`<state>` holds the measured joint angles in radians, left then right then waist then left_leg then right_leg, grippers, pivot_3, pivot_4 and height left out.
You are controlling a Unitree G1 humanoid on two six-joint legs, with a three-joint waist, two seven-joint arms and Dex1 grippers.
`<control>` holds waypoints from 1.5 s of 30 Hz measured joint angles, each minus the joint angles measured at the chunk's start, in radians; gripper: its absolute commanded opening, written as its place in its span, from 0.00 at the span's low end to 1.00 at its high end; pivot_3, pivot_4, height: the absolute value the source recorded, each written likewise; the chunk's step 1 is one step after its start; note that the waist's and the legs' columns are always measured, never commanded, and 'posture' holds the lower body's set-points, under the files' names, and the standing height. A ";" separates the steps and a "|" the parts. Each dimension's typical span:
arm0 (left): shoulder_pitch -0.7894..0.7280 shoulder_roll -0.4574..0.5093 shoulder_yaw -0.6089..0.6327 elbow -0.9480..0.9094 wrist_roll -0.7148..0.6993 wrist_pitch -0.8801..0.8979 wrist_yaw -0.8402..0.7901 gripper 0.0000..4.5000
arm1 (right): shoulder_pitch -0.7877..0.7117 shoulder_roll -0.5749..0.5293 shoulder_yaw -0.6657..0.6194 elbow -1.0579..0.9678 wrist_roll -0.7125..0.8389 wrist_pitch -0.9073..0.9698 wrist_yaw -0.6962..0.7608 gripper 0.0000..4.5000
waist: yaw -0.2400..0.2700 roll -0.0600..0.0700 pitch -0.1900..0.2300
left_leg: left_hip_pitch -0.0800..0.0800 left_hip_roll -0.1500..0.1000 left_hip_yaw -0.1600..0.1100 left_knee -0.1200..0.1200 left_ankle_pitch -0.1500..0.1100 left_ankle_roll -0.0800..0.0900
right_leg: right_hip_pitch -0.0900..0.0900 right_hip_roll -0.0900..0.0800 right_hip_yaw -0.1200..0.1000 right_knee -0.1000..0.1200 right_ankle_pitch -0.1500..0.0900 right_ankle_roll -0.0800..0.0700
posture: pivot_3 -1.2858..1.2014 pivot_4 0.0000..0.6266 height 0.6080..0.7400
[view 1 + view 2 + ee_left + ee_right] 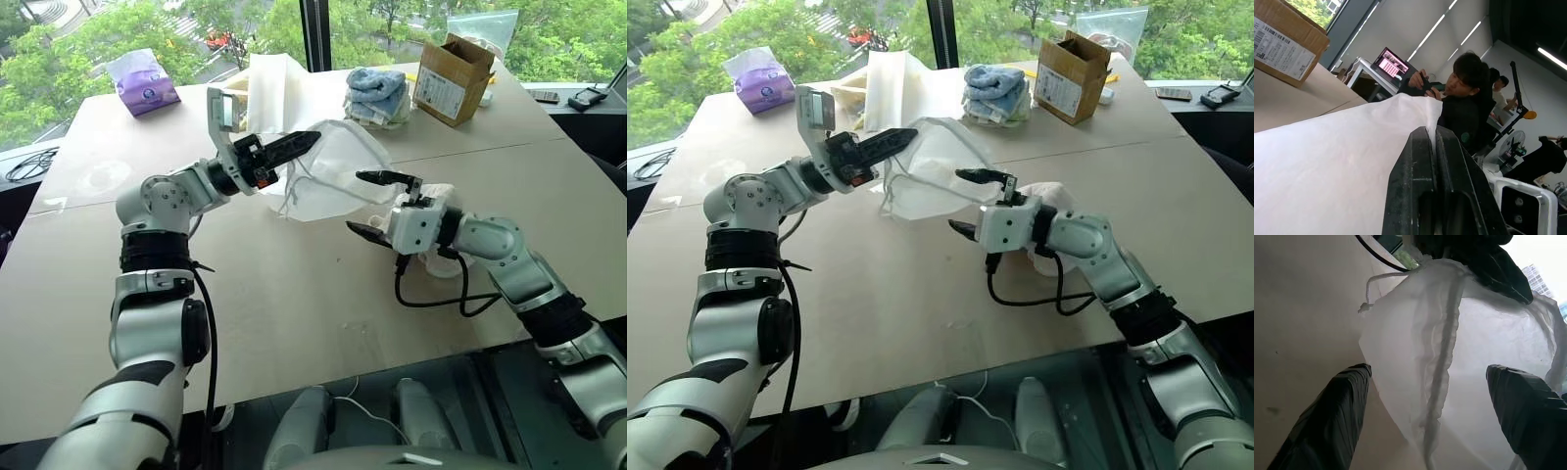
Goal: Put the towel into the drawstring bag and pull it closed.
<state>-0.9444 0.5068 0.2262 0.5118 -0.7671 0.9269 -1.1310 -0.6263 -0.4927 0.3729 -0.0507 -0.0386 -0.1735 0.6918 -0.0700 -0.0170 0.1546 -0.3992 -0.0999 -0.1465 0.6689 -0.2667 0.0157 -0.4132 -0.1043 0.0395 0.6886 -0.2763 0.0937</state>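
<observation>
Left gripper (294, 145) pinches the bag (343, 171) by its top edge; right gripper (370, 203) stands wide open and empty just before it.

Bag hangs lifted from the left fingers, lower part resting on the table (294, 294), cords (1371, 284) dangling at its gathered rim. Right fingers (1337, 416) spread to either side of the rim without touching. Towel (1053, 196) lies on the table, partly hidden behind the right wrist. Beyond: blue towels (377, 88), cardboard box (451, 78), purple pack (142, 83).
</observation>
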 measured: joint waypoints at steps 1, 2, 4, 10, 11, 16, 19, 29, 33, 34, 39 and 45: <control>0.001 -0.002 0.000 -0.002 0.000 0.001 0.000 0.00 | -0.020 0.016 0.000 -0.016 0.007 0.078 0.014 0.85 | 0.000 0.000 0.000 | 0.000 0.000 0.000 0.000 0.000 0.000 | 0.000 0.000 0.000 0.000 0.000 0.000 | 0.52 0.24 1.00; 0.002 -0.005 0.000 -0.004 0.000 0.001 0.000 0.00 | -0.035 0.023 0.000 -0.019 0.009 0.118 0.022 0.85 | 0.000 0.000 0.000 | 0.000 0.000 0.000 0.000 0.000 0.000 | 0.000 0.000 0.000 0.000 0.000 0.000 | 0.52 0.24 1.00; 0.006 -0.010 0.000 -0.015 0.000 0.002 0.000 0.00 | -0.069 0.047 0.000 -0.023 0.010 0.216 0.036 0.80 | 0.002 0.000 0.000 | 0.000 0.000 0.000 0.000 0.000 0.000 | 0.000 0.000 0.000 0.000 0.000 0.000 | 0.52 0.24 1.00; 0.007 -0.015 0.000 -0.029 0.000 0.004 0.003 0.00 | -0.077 0.063 0.028 -0.036 -0.027 0.259 0.084 0.20 | 0.002 0.000 0.000 | 0.000 -0.001 0.000 0.000 0.000 0.000 | -0.001 -0.001 0.000 0.000 0.000 0.000 | 0.52 0.24 1.00; 0.007 -0.015 0.000 -0.029 0.000 0.004 0.003 0.00 | -0.075 0.054 0.039 -0.043 -0.036 0.254 0.095 0.08 | 0.002 0.000 0.000 | 0.000 -0.001 0.000 0.000 0.000 0.000 | -0.001 -0.001 0.000 0.000 0.000 0.000 | 0.52 0.24 1.00; 0.008 -0.016 0.000 -0.029 0.000 0.007 0.003 0.00 | -0.065 0.007 0.082 -0.090 -0.132 0.123 0.123 0.01 | 0.001 0.000 0.000 | 0.000 0.000 0.000 0.000 0.000 0.000 | -0.001 -0.001 0.000 0.000 0.000 0.000 | 0.52 0.24 1.00; 0.008 -0.016 -0.001 -0.029 0.000 0.007 0.002 0.00 | -0.065 -0.005 0.084 -0.094 -0.179 0.056 0.117 0.01 | 0.001 0.000 0.000 | 0.000 -0.001 0.000 0.000 0.000 0.000 | -0.001 0.000 0.000 0.000 0.000 0.000 | 0.52 0.24 1.00; 0.008 -0.023 -0.008 -0.029 0.001 0.001 0.001 0.00 | -0.017 0.047 0.028 -0.121 -0.177 0.106 0.086 0.43 | 0.002 0.000 0.000 | 0.000 0.000 0.000 0.000 0.000 0.000 | -0.001 -0.001 0.000 0.000 0.000 0.000 | 0.52 0.24 1.00; 0.008 -0.031 -0.009 -0.029 0.001 -0.004 0.001 0.00 | 0.010 0.024 -0.030 -0.237 -0.067 0.270 0.147 0.72 | 0.006 0.000 0.000 | -0.001 0.000 -0.001 0.000 0.000 0.000 | -0.001 -0.001 -0.001 0.000 0.000 0.000 | 0.52 0.24 1.00; 0.010 -0.032 -0.009 -0.030 0.001 -0.008 0.000 0.00 | 0.021 0.006 -0.034 -0.276 -0.038 0.311 0.171 0.72 | 0.008 0.000 0.000 | -0.001 0.000 -0.001 -0.001 0.000 0.000 | -0.001 -0.001 -0.001 0.000 0.000 0.000 | 0.52 0.24 1.00; 0.012 -0.037 -0.009 -0.029 0.019 -0.038 0.000 0.00 | 0.039 -0.070 -0.131 -0.502 0.138 0.576 0.234 0.72 | 0.011 0.000 0.000 | -0.001 0.000 -0.001 0.000 0.000 0.000 | 0.000 -0.001 -0.001 0.000 0.000 0.000 | 0.52 0.24 1.00; 0.011 -0.015 0.002 -0.029 0.044 -0.090 0.016 0.00 | 0.251 -0.236 -0.471 -0.524 0.228 0.877 0.186 0.98 | 0.045 -0.002 0.000 | -0.002 -0.001 0.000 -0.001 0.000 0.000 | -0.001 -0.001 -0.001 -0.001 0.000 0.000 | 0.52 0.24 1.00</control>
<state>-0.9333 0.4919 0.2280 0.4825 -0.7231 0.8365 -1.1151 -0.3749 -0.7285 -0.0986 -0.5743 0.1898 0.7031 0.8780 -0.0249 -0.0193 0.1549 -0.4011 -0.1005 -0.1467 0.6680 -0.2671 0.0162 -0.4139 -0.1055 0.0386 0.6872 -0.2763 0.0936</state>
